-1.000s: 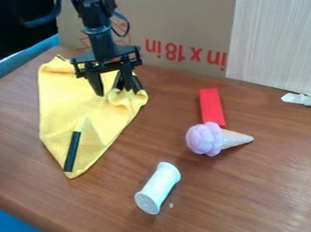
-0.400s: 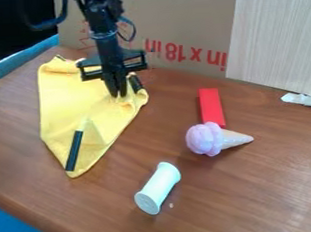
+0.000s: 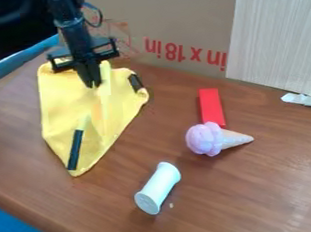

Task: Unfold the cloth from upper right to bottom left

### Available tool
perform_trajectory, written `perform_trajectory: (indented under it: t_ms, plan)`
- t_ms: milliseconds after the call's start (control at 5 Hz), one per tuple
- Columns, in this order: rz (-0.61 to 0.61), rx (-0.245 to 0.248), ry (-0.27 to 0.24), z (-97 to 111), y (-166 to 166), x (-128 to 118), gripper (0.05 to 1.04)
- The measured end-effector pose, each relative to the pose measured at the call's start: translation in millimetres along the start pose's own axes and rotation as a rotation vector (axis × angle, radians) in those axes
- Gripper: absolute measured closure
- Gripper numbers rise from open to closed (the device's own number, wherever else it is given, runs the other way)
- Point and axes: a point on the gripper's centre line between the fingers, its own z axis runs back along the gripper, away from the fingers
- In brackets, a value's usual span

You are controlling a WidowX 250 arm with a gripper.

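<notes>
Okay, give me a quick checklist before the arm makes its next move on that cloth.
- Pincer gripping the yellow cloth: ok, its tips meet at a raised fold.
- Cloth lying flat: not ok.
- Cloth free of the black stick: not ok, it lies on top.
- Dark piece at the cloth's right edge loose: cannot tell.
- White spool clear of the cloth: ok.
- Red block clear of it: ok.

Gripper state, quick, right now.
Gripper: closed on the yellow cloth, with a fold pulled up at its fingertips.
</notes>
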Motion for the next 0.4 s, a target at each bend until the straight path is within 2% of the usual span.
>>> perform_trajectory:
  t_ms: [200,400]
  plan:
    - [-0.025,-0.022,0.004,8,31,7,1.028]
    - [-0.008,-0.019,-0.004,16,77,8,1.029]
